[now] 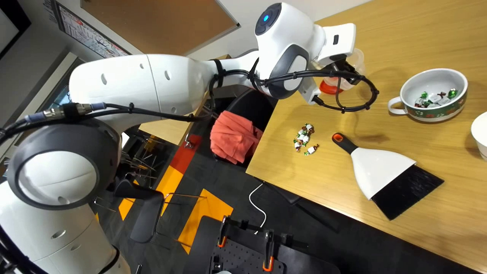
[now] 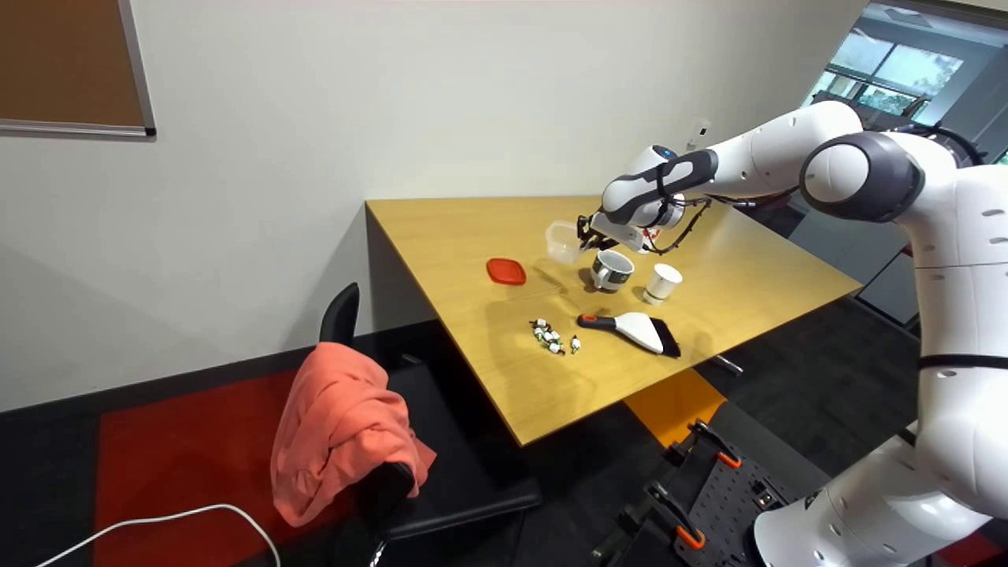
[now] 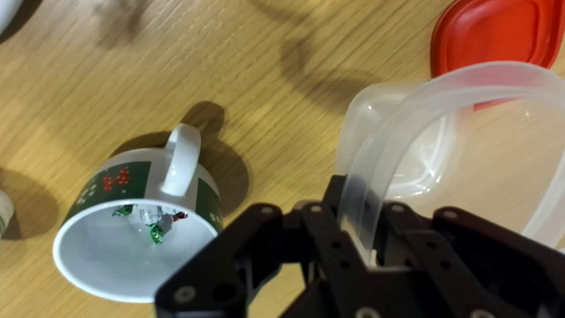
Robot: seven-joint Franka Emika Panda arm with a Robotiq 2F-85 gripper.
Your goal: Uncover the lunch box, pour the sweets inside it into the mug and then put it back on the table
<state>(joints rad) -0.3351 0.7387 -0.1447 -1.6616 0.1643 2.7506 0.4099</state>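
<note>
Wrist view, gripped tub [image 3: 430, 152], mug [image 3: 121, 254] print [image 3: 117, 179] unclear

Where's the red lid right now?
In an exterior view, the red lid lies on the table, left of the lunch box held in the gripper; in the wrist view it is at the top right.
</note>
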